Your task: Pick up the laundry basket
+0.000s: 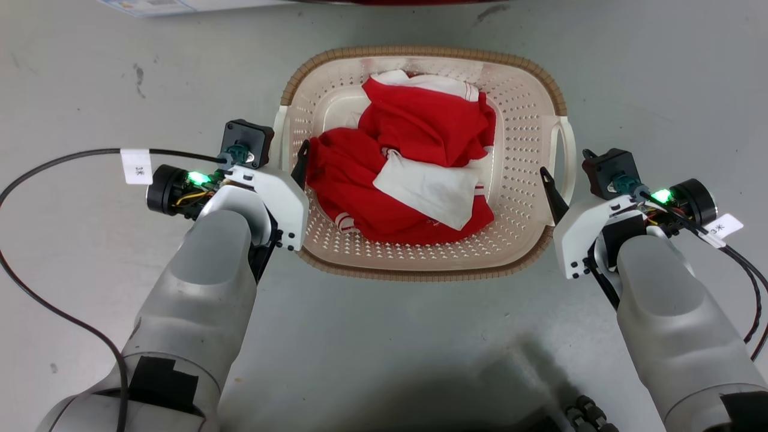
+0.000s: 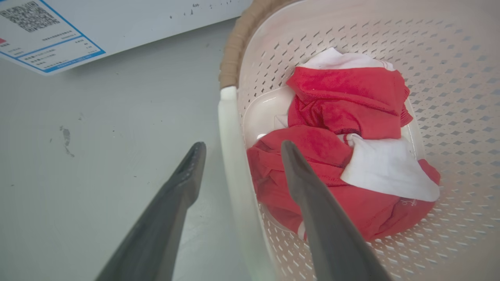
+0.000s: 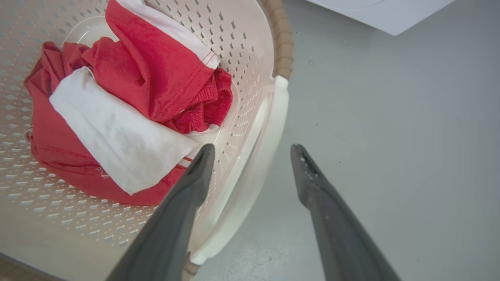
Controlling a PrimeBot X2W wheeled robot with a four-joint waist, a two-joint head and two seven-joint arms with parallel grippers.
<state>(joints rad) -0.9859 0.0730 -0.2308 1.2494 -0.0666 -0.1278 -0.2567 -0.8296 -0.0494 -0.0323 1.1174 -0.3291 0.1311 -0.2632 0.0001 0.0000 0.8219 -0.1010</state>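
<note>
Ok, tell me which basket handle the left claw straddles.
The left handle: the left claw has one finger inside the laundry basket, one outside. The right handle sits within the right claw.

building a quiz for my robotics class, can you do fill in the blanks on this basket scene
1. The laundry basket holds red and ____ clothes.
2. Its woven-look rim is ____ in colour.
3. The left gripper and the right gripper each straddle a white side ____ of the basket.
4. Both grippers are ____, not closed on anything.
Missing words: white; brown; handle; open.
</note>
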